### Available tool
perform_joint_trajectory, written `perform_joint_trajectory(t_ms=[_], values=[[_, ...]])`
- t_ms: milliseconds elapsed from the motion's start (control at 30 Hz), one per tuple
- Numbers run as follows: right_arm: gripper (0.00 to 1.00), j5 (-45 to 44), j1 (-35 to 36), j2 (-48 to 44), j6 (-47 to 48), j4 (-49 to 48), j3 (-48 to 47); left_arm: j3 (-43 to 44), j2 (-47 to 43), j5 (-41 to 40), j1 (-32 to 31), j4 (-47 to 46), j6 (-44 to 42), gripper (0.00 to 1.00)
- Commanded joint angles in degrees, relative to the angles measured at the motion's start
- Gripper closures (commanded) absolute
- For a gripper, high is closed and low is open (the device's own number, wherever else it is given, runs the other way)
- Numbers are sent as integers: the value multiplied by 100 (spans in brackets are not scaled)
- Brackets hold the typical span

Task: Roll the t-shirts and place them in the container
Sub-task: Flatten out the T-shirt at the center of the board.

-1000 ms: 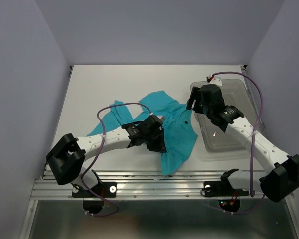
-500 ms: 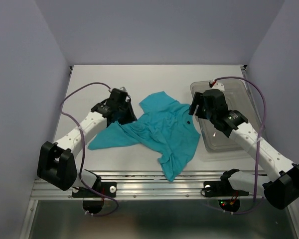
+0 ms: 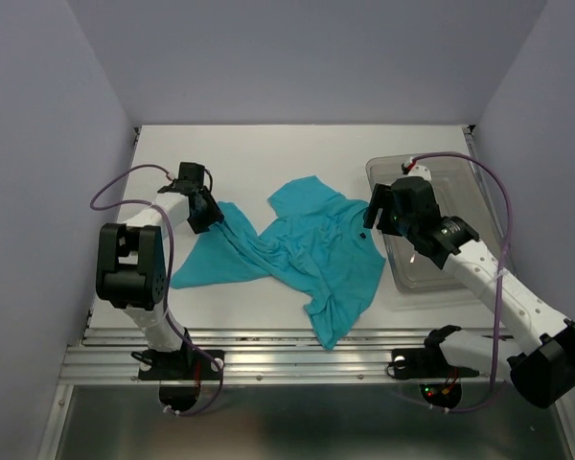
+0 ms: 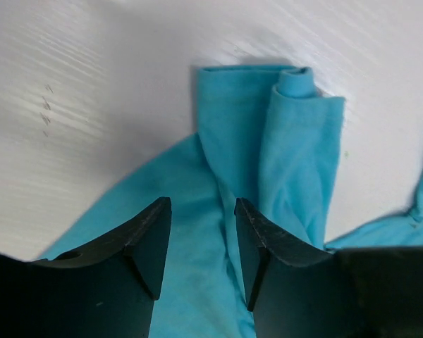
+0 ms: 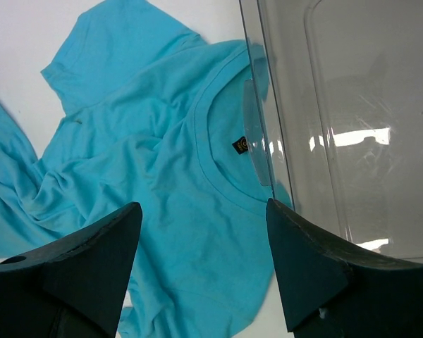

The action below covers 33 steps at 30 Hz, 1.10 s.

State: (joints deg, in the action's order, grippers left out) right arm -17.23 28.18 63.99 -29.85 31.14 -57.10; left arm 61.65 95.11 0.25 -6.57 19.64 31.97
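Teal t-shirt (image 3: 316, 249), black neck label (image 5: 241, 146) unreadable, lies crumpled; both jaws stand open, empty.

Robotics lab test cell: plain lavender walls (image 3: 307, 57) boxing white tabletop (image 3: 297, 153); aluminium rail (image 3: 297, 353) at near edge; left arm (image 3: 129, 268), right arm (image 3: 489, 278) bolted there; purple cables (image 3: 504, 230).
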Motion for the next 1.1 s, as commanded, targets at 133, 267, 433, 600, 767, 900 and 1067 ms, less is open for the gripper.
perform_joint_trajectory(t_ms=[133,267,433,600,767,900,1067], values=[[23,80,-24,-115,-48,-2,76,550,631,-218,288,-320,-270,47],[23,97,-24,-44,-65,-2,76,743,754,-298,332,-355,-305,48],[23,115,-24,61,-92,-2,85,1050,1087,-236,367,-373,-428,48],[23,115,-24,140,-100,-2,76,1157,1422,-148,367,-356,-507,48],[23,106,-24,176,-109,-2,59,929,1379,-104,367,-425,-472,46],[23,159,-24,290,-109,-2,6,902,1448,-52,367,-470,-463,51],[23,299,-24,316,-39,24,-20,1059,1301,256,340,-312,-533,100]])
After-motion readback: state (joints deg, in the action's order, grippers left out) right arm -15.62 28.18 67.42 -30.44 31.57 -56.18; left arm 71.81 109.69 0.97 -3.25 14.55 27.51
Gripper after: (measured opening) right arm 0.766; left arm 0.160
